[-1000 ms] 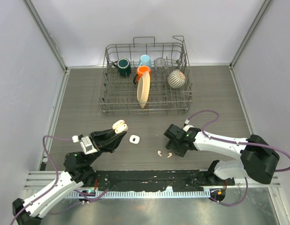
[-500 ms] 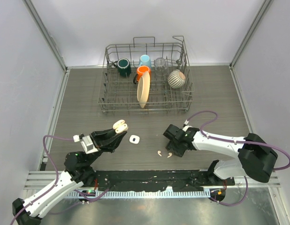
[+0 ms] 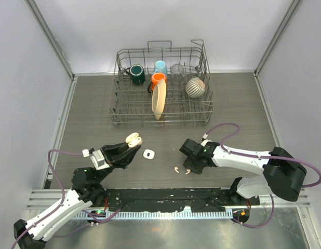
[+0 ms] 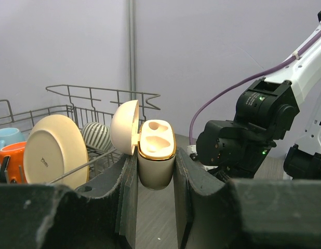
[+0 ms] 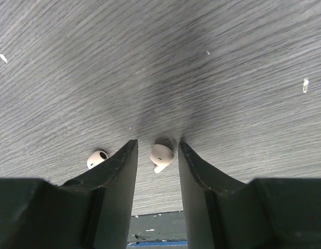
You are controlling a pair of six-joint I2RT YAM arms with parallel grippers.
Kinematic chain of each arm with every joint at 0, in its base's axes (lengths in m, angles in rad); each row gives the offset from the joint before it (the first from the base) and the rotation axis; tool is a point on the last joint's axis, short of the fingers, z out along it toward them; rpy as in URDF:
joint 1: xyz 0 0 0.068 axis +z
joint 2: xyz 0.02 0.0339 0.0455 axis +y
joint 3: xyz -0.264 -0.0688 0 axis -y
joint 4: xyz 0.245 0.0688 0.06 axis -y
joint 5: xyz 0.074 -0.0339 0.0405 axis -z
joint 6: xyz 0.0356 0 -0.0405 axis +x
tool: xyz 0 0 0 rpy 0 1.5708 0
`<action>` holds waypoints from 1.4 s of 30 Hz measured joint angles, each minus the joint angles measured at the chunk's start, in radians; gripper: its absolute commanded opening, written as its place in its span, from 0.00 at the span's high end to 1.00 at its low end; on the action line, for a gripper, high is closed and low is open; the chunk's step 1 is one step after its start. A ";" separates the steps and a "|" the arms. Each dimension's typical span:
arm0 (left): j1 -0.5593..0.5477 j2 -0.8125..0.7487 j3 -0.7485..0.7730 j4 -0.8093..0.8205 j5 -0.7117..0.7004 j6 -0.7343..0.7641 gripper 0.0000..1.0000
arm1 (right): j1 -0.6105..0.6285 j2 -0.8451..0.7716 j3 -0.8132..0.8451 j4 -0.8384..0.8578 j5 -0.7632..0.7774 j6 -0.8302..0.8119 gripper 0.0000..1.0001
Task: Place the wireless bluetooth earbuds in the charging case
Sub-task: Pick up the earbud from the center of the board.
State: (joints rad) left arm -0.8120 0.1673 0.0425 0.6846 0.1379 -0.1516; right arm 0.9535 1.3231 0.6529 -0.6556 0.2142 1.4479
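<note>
From the top view, your left jaws are raised off the counter (image 3: pixel 98 111) and closed on the charging case (image 3: pixel 133 139), whose lid stands open. A small white rounded-square item (image 3: pixel 148 153) lies on the counter just right of them. Further right are the two earbuds: the left earbud (image 3: pixel 176 168) and, near it, the right earbud (image 3: pixel 187 171). Your right jaws are down at the counter over that right earbud. The dish rack (image 3: pixel 160 85), holding mugs and a plate, is at the far side, well apart from all this.

In your left wrist view, the charging case (image 4: pixel 156 155) sits upright, clamped between the jaws. Its lid (image 4: pixel 124 127) is hinged back to the left, and both sockets are bare. The right arm (image 4: pixel 243 135) is beyond it.

In your right wrist view, the jaws stand partly open, tips at the counter (image 5: pixel 160 62), with one earbud (image 5: pixel 161 155) lying between them. There is a sliver of gap on either side, so nothing is gripped. The other earbud (image 5: pixel 97 158) lies just outside the jaw on the picture's left.
</note>
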 measured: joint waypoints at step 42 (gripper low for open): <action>0.000 -0.106 0.000 -0.114 -0.022 0.005 1.00 | -0.011 0.150 0.134 0.032 0.179 -0.382 0.87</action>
State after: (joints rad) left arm -0.8120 0.0612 0.0425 0.5705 0.1162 -0.1471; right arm 0.9428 1.4727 0.7868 -0.6239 0.3931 1.0657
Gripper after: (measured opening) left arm 0.308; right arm 0.263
